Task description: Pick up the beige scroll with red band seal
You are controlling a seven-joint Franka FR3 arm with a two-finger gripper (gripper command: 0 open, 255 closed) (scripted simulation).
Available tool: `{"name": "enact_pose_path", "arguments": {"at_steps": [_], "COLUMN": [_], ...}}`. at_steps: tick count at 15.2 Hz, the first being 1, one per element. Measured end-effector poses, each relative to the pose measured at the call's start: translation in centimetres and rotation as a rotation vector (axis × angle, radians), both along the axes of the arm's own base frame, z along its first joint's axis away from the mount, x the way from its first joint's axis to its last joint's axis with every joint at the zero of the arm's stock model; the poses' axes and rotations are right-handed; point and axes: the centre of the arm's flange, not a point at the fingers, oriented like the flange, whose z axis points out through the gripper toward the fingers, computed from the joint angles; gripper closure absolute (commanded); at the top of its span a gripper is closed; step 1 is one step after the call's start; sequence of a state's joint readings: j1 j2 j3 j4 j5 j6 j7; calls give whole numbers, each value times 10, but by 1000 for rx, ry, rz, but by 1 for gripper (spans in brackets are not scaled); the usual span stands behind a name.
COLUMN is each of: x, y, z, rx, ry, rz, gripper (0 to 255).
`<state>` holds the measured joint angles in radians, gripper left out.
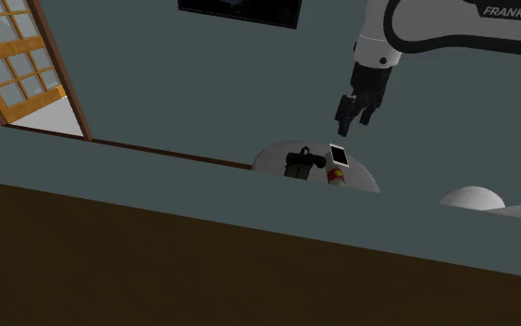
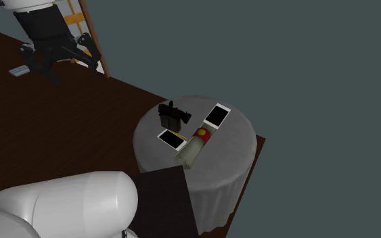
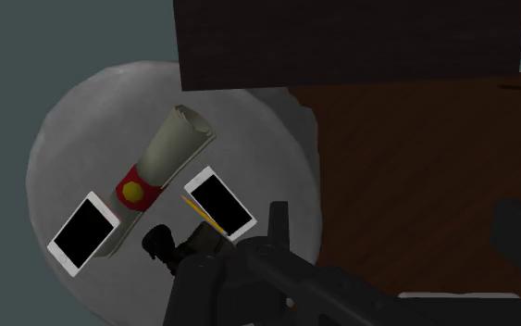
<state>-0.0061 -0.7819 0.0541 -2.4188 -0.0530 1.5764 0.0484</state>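
End effector (image 1: 356, 113) noted above bench (image 3: 64, 130), spread open, nothing held. Scroll (image 3: 161, 157) laid flat at bench centre, flanked by phone (image 3: 219, 201) and second phone (image 3: 83, 231). Risk judged: scroll rolled aside, or phone nipped, by off-centre closing.

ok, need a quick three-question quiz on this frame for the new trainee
1. True or false: the hand is holding the scroll.
2. How many phones lie on the round table? A one, B two, C three.
3. Fill in: the band around the scroll is ___.
Key: 1 false, the hand hangs open above the table and the scroll lies flat on it; 2 B; 3 red.
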Motion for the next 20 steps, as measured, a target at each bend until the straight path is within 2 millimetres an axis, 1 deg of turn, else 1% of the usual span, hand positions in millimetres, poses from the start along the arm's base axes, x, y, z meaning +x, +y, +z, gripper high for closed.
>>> {"name": "enact_pose_path", "arguments": {"at_steps": [1,2,4,9,11,15,16,18,19,20], "x": [0,3,10,39,51,68,75,85,87,94], "y": [0,0,-8,-26,-36,-56,-61,-75,-81,-90], "z": [0,-5,-22,-79,-100,-141,-152,-170,-184,-195], "rx": [0,-5,-20,-66,-85,-123,-133,-152,-161,-170], "ry": [0,1,2,3,3,4,4,4,5,4], "rz": [0,-9,-38,-125,-161,-232,-251,-286,-304,-322], "gripper": [0,0,0,0,0,0,0,0,0,0]}}
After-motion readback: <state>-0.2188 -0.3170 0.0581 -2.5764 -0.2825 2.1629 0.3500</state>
